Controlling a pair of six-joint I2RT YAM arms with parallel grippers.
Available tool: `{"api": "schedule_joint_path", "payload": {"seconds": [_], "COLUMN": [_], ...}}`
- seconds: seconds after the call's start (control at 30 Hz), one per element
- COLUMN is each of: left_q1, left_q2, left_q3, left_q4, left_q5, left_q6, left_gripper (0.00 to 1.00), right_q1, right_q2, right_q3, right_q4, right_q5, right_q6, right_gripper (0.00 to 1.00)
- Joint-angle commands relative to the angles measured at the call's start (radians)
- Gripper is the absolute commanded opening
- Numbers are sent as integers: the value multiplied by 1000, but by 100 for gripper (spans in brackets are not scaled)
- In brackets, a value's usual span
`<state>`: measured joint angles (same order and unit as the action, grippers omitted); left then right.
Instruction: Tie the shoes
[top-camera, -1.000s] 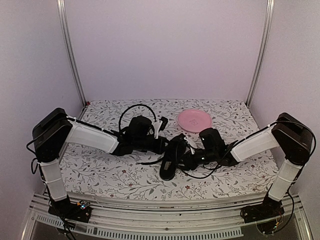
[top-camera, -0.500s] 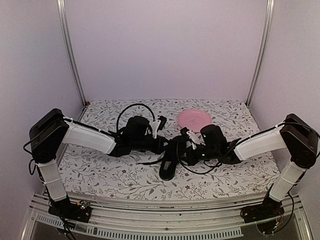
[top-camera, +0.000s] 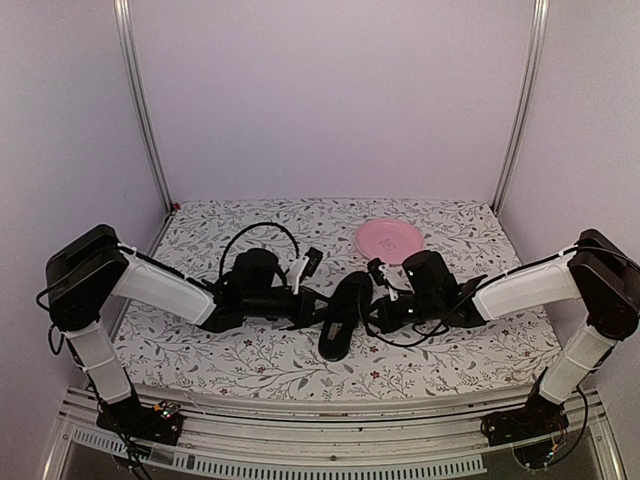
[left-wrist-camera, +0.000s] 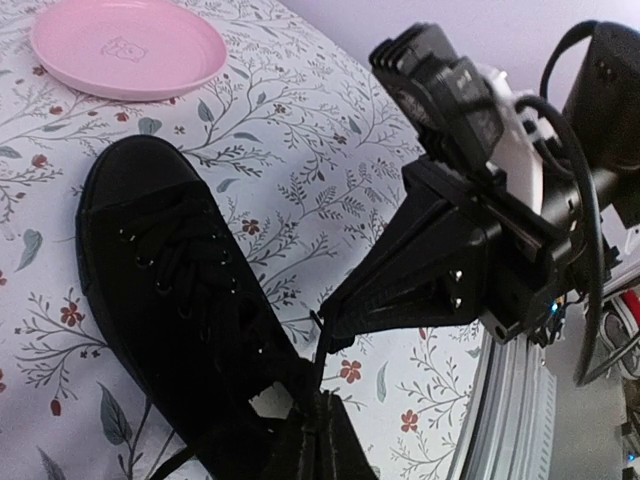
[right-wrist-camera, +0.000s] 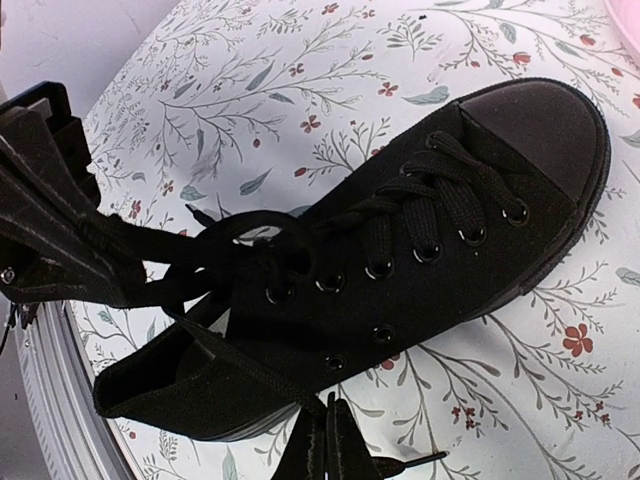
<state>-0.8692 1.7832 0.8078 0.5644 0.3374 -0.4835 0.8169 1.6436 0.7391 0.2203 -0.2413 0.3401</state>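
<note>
1. Top view: over the last second the left gripper (top-camera: 305, 302) has drawn back leftward. The right gripper (top-camera: 374, 318) has brought its jaws together and eased rightward. They now pull apart across the shoe (top-camera: 343, 318), which lies mid-surface (top-camera: 220, 350) between them. I judge this to be a tightening pull on the laces, with no bow formed yet. The shoe's long axis runs diagonally, heel near-left and toe far-right toward the pink plate (top-camera: 390, 240).
2. Left wrist view: the left jaws are together at the bottom edge. A thin lace strand rises from them toward the right gripper's tip, apparently pinched. The toe points away, toward the plate.
3. Right wrist view: the right jaws are together, and a strand from the shoe's side runs into them. The laces (right-wrist-camera: 440, 195) face up, and loose lengths stretch left to the other gripper. The toe points upper right, the ankle opening lower left.
</note>
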Motion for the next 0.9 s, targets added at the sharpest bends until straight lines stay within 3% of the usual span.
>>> {"api": "schedule_joint_path", "payload": {"seconds": [0.0,0.23,0.33,0.53,0.67,0.87], "left_q1": [2,3,15,94,136,145], "left_q2": [-37,-147,-215,-191,-58,99], "left_q3": [-51,-105,-130,-16,142,243], "left_q4": [76,44,19,-182,-325,-337], "left_q5": [54,8,-35,-78,28,205], "left_q6": [3,-7,-6,-67,-87,-99], "left_gripper": [6,45,53,51,42,39], "right_q1": [-4,-3,-5,-5,-5,-5], "right_q2": [-13,-11,-6,-3,-4,-1], "right_q3": [-14,-12,-11,-8,-6,-5], "right_q4": [-18,-15,-15,-15,-14,-13], "right_q5": [-5,-16,-20,-23,-22,-23], "right_q6": [23,19,15,10,13,19], "right_gripper": [2,2,2,2,2,2]}}
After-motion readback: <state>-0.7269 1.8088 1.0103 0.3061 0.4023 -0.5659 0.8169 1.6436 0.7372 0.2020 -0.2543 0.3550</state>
